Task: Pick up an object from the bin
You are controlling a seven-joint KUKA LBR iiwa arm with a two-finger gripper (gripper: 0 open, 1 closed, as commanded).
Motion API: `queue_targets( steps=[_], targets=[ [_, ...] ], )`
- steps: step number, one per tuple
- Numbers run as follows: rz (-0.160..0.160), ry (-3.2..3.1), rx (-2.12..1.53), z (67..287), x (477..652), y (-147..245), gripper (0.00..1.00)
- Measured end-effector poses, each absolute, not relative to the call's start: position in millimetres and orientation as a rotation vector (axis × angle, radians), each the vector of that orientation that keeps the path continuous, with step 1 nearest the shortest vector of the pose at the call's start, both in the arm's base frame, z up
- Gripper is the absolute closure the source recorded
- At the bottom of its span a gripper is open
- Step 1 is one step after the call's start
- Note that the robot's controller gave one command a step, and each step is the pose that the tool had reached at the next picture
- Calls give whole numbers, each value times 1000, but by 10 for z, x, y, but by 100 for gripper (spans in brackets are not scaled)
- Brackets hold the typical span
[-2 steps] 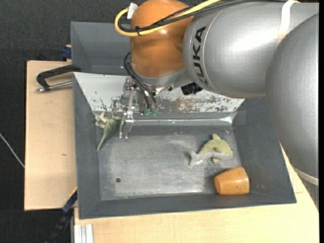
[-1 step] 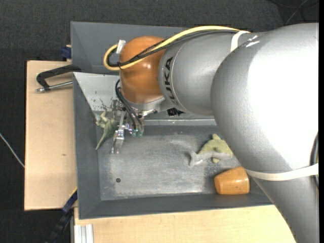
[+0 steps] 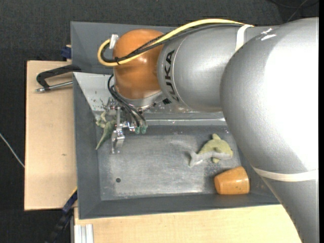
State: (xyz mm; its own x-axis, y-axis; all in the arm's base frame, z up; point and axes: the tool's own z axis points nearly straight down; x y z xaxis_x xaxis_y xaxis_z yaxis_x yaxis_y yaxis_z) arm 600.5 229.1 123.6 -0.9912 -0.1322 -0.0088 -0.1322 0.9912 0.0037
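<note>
**Mia:** Where is the gripper (image 3: 117, 142)?

**Sam:** It is low in the bin (image 3: 86, 161), over at 9 o'clock, near the left wall. The big grey arm (image 3: 212, 70) with its orange cover reaches in above it.

**Mia:** What is it next to?

**Sam:** A thin green toy (image 3: 105, 130). It lies just beside the gripper, on its 9 o'clock side. I think that is the thing to pick.

**Mia:** Is the gripper wide or narrow? Does it hold the toy?

**Sam:** I cannot tell. The parts are too small and dark there.

**Mia:** So which step is this?

**Sam:** I think it is the grab step, right down at the toy, with no lift yet.

**Mia:** What comes next?

**Sam:** It needs a good pinch on that skinny toy, then a lift straight up. The toy is thin, so it could slip out.

**Mia:** And the other things?

**Sam:** A pale dolphin toy (image 3: 212, 151) lies at 4 o'clock and an orange block (image 3: 232, 181) at 5 o'clock, both well apart from the gripper.
</note>
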Motion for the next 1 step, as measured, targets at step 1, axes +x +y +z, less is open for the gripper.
queue_targets(
  steps=[1],
  targets=[
    [10,3038,-713,989,6027,2283,0]
  ],
)
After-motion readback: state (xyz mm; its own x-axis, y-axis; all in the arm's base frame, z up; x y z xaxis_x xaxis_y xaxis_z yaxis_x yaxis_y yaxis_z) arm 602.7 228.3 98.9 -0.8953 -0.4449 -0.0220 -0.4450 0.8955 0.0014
